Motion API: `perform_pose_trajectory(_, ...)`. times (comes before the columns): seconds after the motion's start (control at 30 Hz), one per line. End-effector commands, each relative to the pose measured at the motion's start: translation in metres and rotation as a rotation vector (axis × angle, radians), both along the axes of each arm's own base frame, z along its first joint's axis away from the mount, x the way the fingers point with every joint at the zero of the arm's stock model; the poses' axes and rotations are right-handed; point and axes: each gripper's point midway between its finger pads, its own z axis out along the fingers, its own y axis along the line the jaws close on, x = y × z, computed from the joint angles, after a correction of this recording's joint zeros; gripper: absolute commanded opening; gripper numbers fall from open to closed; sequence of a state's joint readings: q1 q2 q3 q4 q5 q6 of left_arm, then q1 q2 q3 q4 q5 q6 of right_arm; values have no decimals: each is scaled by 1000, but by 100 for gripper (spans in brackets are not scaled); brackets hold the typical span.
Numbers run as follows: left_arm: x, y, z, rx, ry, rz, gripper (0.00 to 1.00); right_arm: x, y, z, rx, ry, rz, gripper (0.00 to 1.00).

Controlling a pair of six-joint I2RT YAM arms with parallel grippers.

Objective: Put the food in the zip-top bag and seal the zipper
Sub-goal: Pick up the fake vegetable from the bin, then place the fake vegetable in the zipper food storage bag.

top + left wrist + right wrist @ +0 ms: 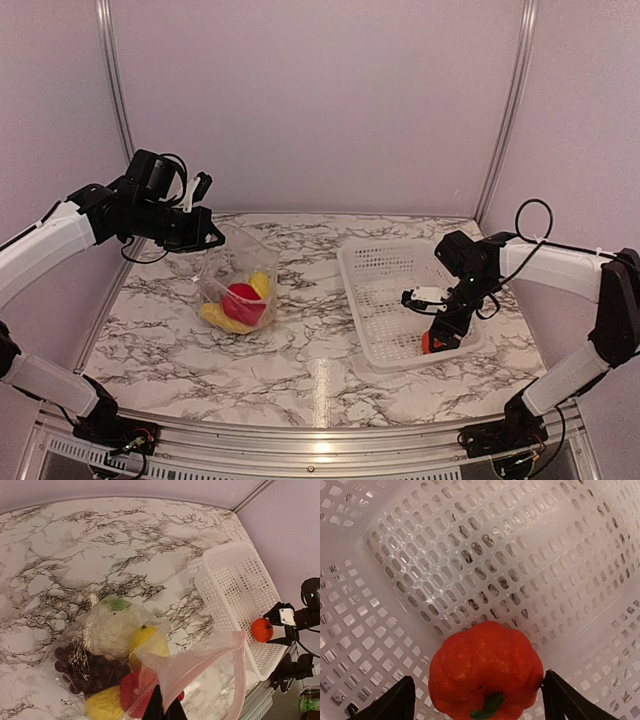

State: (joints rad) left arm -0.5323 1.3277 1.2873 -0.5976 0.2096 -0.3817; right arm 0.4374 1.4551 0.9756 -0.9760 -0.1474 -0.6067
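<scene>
Fingers (395,705) of the right gripper (437,338): spread wide, straddling the fruit (485,670) in the near right corner of the basket (372,262), nothing clamped; left gripper (163,707) pinched shut on the bag (200,662) lip, mouth held up. Risk: the round, glossy fruit may squirt from an off-centre squeeze, or the thin lip slip free and the mouth collapse. Fruit: lobed, orange-red, green stem.
</scene>
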Motion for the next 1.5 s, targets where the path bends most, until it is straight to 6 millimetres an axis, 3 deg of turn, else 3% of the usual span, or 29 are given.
perform_pose_trajectory(0.0,-4,1,5,-13,-24,-7,0,0,-10,-9,-54,37,-14,85)
perform_pose_trajectory(0.3,-4,0,3,-14,-20,-8,0,3,-11,-21,-86,78,-23,83)
perform_pose_trajectory(0.5,-5,0,0,-16,-17,-10,0,9,-7,-18,-78,77,-23,70)
perform_pose_trajectory(0.67,-5,-1,-2,-19,-13,-12,0,18,2,-4,-40,64,-33,64)
perform_pose_trajectory(1.13,-4,2,1,-24,-14,14,0,83,64,86,195,-165,1,62)
perform_pose_trajectory(1.47,-4,5,0,-21,-13,31,0,95,151,158,404,-381,172,63)
